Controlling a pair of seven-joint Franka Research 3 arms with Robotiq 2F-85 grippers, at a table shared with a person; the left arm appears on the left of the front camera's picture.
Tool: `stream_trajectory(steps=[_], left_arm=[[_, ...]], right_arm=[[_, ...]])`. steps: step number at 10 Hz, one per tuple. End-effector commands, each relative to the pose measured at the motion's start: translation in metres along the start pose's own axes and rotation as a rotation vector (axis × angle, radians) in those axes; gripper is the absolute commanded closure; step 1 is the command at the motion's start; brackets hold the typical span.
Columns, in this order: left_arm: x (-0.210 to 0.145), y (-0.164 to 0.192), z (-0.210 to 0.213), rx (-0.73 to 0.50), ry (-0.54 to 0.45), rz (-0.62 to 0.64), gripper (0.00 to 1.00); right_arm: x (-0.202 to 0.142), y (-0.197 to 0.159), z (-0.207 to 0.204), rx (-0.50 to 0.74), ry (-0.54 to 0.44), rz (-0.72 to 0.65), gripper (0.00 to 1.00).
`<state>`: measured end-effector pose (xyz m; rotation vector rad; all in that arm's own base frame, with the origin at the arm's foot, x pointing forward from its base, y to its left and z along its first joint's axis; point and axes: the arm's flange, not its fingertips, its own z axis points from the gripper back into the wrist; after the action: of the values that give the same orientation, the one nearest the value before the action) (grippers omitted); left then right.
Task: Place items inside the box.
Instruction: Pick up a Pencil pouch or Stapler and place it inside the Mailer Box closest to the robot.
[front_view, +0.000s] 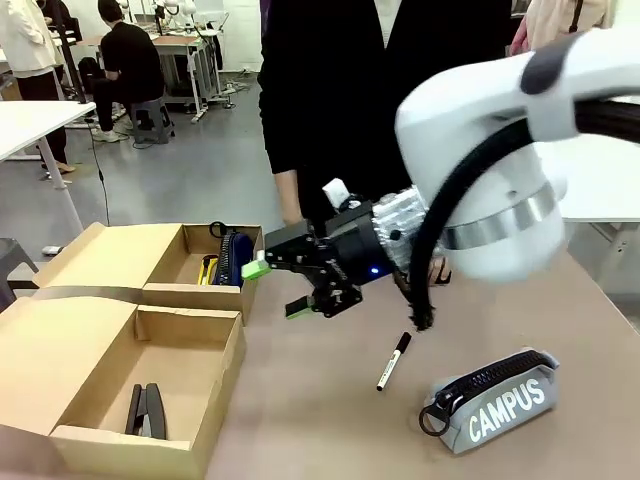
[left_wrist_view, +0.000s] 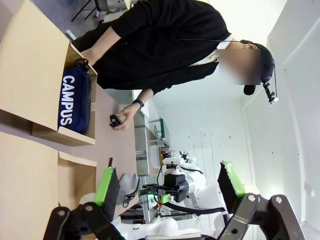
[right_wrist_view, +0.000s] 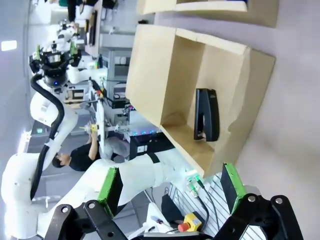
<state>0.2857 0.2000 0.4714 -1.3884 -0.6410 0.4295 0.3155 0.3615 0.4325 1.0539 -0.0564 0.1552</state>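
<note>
Grey-brown tabletop (front_view: 320, 425), open cardboard box (front_view: 140, 294) at lower left, right gripper (front_view: 277, 288) mid-frame with jaws spread wide and empty, black-and-white marker (front_view: 393, 362) lying just lower right of them, grey "CAMPUS" zip case (front_view: 490, 400) beyond, black stapler (front_view: 146, 410) in the near compartment, left gripper (left_wrist_view: 170, 180) likewise spread and empty.

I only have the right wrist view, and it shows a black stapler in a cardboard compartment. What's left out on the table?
Observer: A black-and-white marker lies on the table, outside the box.
Operator: Anything else out there?
Observer: Yes, a grey CAMPUS case lies near the marker, further toward the robot's right.
Operator: And what's in the box's other compartment?
Observer: A navy pencil case and a yellow-handled tool are in it.
</note>
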Motion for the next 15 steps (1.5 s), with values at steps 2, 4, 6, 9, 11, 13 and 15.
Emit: stream_trajectory(steps=[2, 4, 6, 9, 11, 13, 15], left_arm=[[-0.003, 0.000, -0.001, -0.022, -0.005, -0.017, 0.00], [-0.003, 0.000, -0.001, -0.022, -0.005, -0.017, 0.00], [-0.003, 0.000, -0.001, -0.022, -0.005, -0.017, 0.00], [-0.003, 0.000, -0.001, -0.022, -0.005, -0.017, 0.00], [-0.003, 0.000, -0.001, -0.022, -0.005, -0.017, 0.00], [-0.003, 0.000, -0.001, -0.022, -0.005, -0.017, 0.00], [-0.003, 0.000, -0.001, -0.022, -0.005, -0.017, 0.00]], right_arm=[[0.002, 0.000, -0.003, 0.011, 0.050, 0.060, 0.00], [0.002, 0.019, -0.019, 0.026, 0.048, 0.121, 0.00], [-0.005, 0.034, -0.035, -0.011, 0.108, 0.183, 0.00], [-0.006, -0.012, 0.079, 0.110, 0.266, 0.063, 0.00], [-0.034, -0.053, 0.175, 0.255, -0.006, -0.046, 0.00], [-0.063, -0.114, 0.263, 0.460, -0.323, -0.090, 0.00], [-0.095, -0.177, 0.322, 0.633, -0.437, -0.157, 0.00]])
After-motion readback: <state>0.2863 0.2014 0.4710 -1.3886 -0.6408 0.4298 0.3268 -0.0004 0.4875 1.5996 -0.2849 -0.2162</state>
